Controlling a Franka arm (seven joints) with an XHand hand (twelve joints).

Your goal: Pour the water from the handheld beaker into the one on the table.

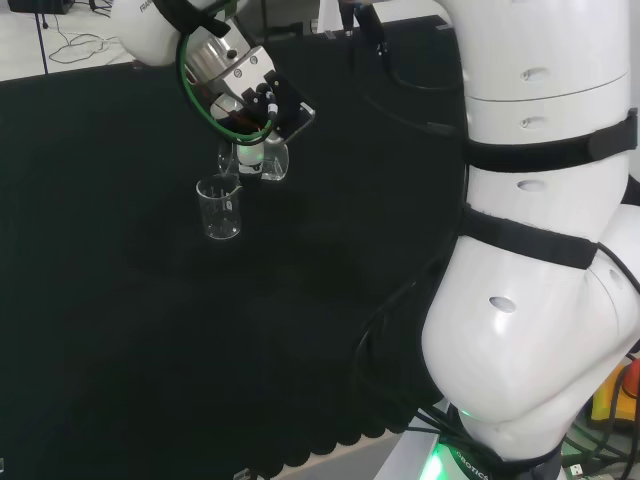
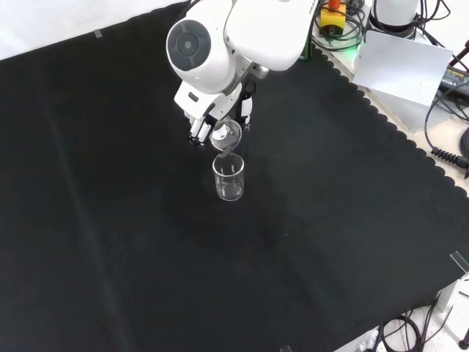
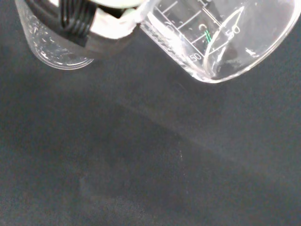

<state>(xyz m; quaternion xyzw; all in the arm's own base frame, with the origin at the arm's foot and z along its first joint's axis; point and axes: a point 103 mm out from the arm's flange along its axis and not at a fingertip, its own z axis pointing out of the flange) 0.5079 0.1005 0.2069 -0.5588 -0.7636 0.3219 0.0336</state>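
1. Cloth [image 1: 120,330] of plain black covers the bench, and in the head view the table beaker [image 1: 219,209] stands upright on it at the left, mouth open upward, with nothing else beside it.

2. Just to its right and higher in that view, the handheld beaker [image 1: 262,152] hangs tipped under the hand [image 1: 262,100], its lip leaning down toward the table beaker's rim.

3. The hand is clasped round the handheld beaker: dark fingers [image 3: 77,19] curl over its wall in the wrist view, so it is gripping, not released.

4. In the front view the same pair stack one behind the other: the handheld beaker [image 2: 226,136] sits directly above and beyond the table beaker [image 2: 229,177], their rims very close or touching; which cannot be told.

5. The relation that matters is this line: the tilted beaker's long axis points from the hand down toward the standing beaker's mouth, and the spout edge appears to lie over that mouth rather than beside it.

6. In the wrist view the handheld beaker [image 3: 221,37] lies strongly tilted, a curved water edge showing near its printed scale, and the table beaker [image 3: 51,44] is near it, partly behind the fingers.

7. As a judgement, pouring looks underway or about to start; more tilt about the lip, without sideways drift, should keep the stream inside the rim.

8. The white arm link [image 1: 540,250] stands at the far right of the head view, well apart from both beakers.
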